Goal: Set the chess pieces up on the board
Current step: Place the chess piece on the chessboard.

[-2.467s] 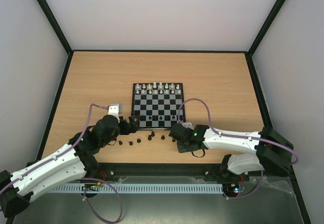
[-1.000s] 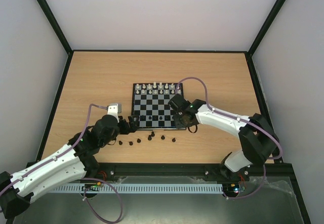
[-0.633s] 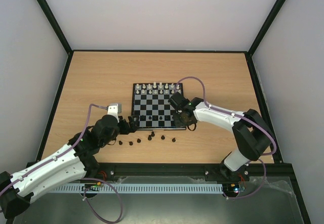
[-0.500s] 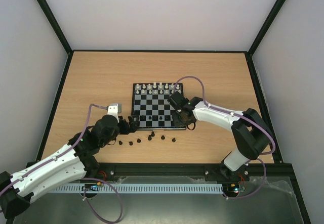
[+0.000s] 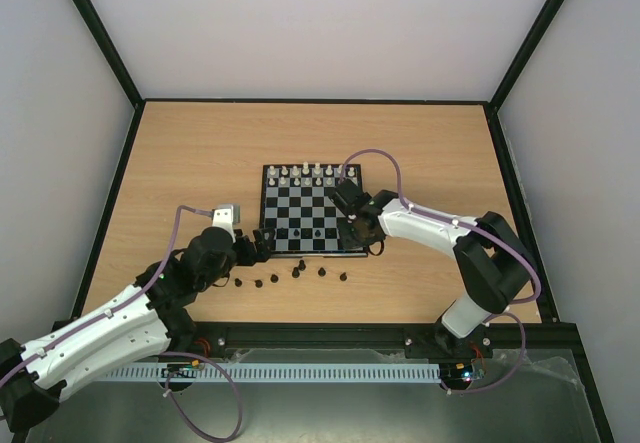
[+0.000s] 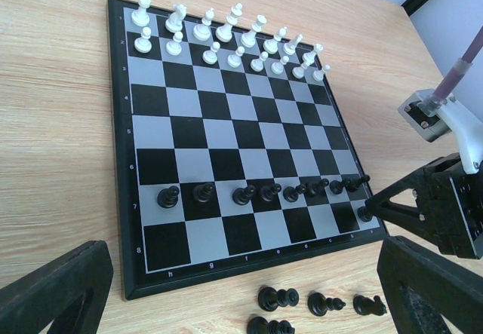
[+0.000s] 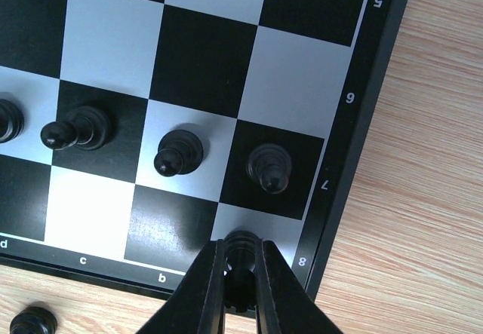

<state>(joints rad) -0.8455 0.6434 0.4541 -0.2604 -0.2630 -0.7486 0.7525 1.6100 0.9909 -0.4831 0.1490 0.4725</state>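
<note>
Black on black makes this hard to read, but the right wrist view shows it well enough: the right gripper (image 7: 238, 255) is clenched on a small black piece (image 7: 241, 242), pinched between both fingers over the corner square at the near right of the board (image 7: 366, 62). Just beyond it a black pawn (image 7: 266, 170) stands on the next square, with another pawn (image 7: 177, 153) beside that one.

I judge the step in hand to be setting this piece down on that corner square. To do it well I would centre it over the square first, since it looks close to the dark border, then bring it straight down until the base sits flat. I would open the fingers only a little and lift straight up, so nothing drags the piece or clips the pawn behind it.

My left gripper (image 5: 260, 246) hangs released, jaws wide apart, at the near left corner of the board and holds nothing. More loose black pieces (image 6: 278, 298) lie on the table (image 7: 423, 198) just in front of the board, waiting for the back row. White pieces (image 6: 226, 36) fill the two far rows.
</note>
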